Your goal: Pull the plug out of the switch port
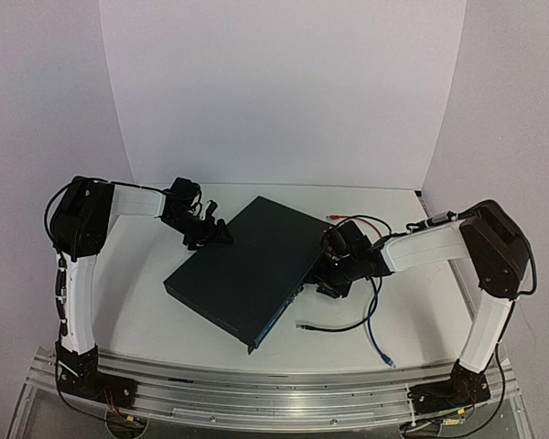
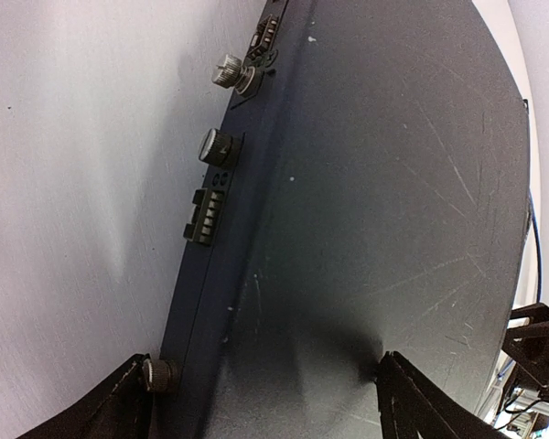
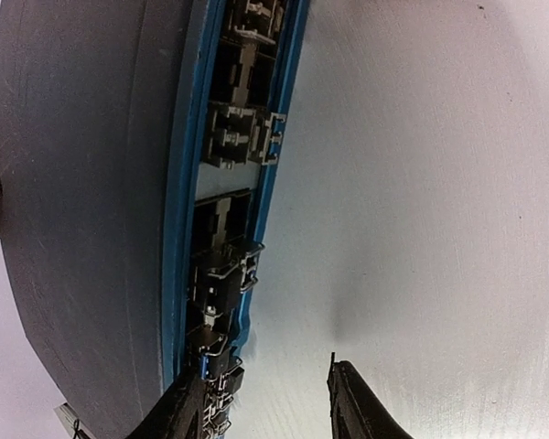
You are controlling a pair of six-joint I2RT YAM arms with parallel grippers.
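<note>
While the dark navy switch (image 1: 247, 270) lies askew at the centre of the white table (image 1: 146, 320), two robot arms flank it from opposite sides of the overhead frame. The left tool (image 1: 209, 234) sits at the box's upper-left edge. Its wrist camera shows the fingers (image 2: 119, 412) spread wide at the bottom of the frame. One is just beside a thumbscrew (image 2: 160, 373) on the narrow side face and the other is at the scratched top panel. Whether they press on the metal cannot be told.

The right tool (image 1: 328, 267) is at the box's right edge. In its wrist view, a row of sockets (image 3: 229, 229) trimmed in blue runs from top to bottom, left of centre. This tool is also parted: one finger overlaps the lowest sockets at lower left, the other stands over bare table, and nothing is gripped between them.

A black cable (image 1: 343, 325) and a blue cable (image 1: 375, 334) lie loose on the table at lower right, under the right arm.
</note>
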